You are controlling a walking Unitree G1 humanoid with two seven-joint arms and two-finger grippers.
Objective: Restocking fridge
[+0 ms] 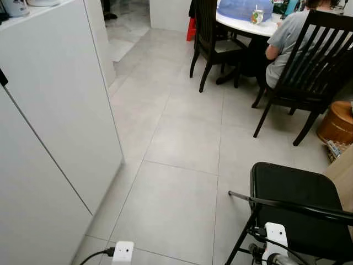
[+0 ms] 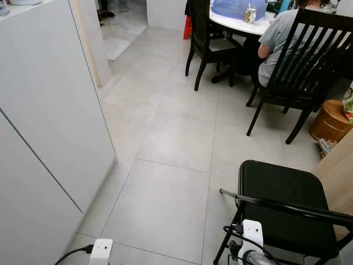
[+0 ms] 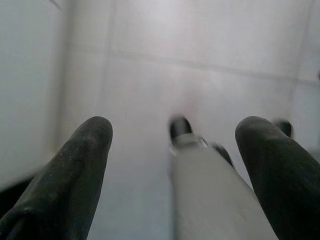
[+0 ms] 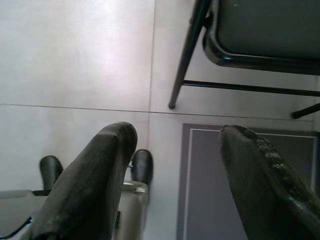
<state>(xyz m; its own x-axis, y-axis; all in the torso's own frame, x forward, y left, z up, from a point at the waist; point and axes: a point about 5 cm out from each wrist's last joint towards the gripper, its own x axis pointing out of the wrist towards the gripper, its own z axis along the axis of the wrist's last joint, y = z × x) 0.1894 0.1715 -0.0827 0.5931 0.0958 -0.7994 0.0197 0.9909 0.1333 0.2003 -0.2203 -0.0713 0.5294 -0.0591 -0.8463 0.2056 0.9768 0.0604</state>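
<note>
A tall white front (image 1: 55, 110) with a slanting seam, either a fridge or a cabinet, stands shut close on my left. Both arms hang low, their white wrist parts (image 1: 122, 253) (image 1: 276, 234) at the bottom edge of the eye views. In the left wrist view my left gripper (image 3: 177, 127) is open over the grey tiles, with nothing held and only my own leg and foot (image 3: 181, 131) below. In the right wrist view my right gripper (image 4: 178, 134) is open too, hanging above the floor beside a grey mat (image 4: 240, 180) and a chair leg (image 4: 185, 60).
A black folding chair (image 1: 292, 204) stands close at my right front. Further off, a person (image 1: 287, 38) sits on a dark wooden chair (image 1: 317, 61) at a round white table (image 1: 242, 23) with a blue cover. A wooden tub (image 1: 337, 121) sits far right. Grey tiles stretch ahead.
</note>
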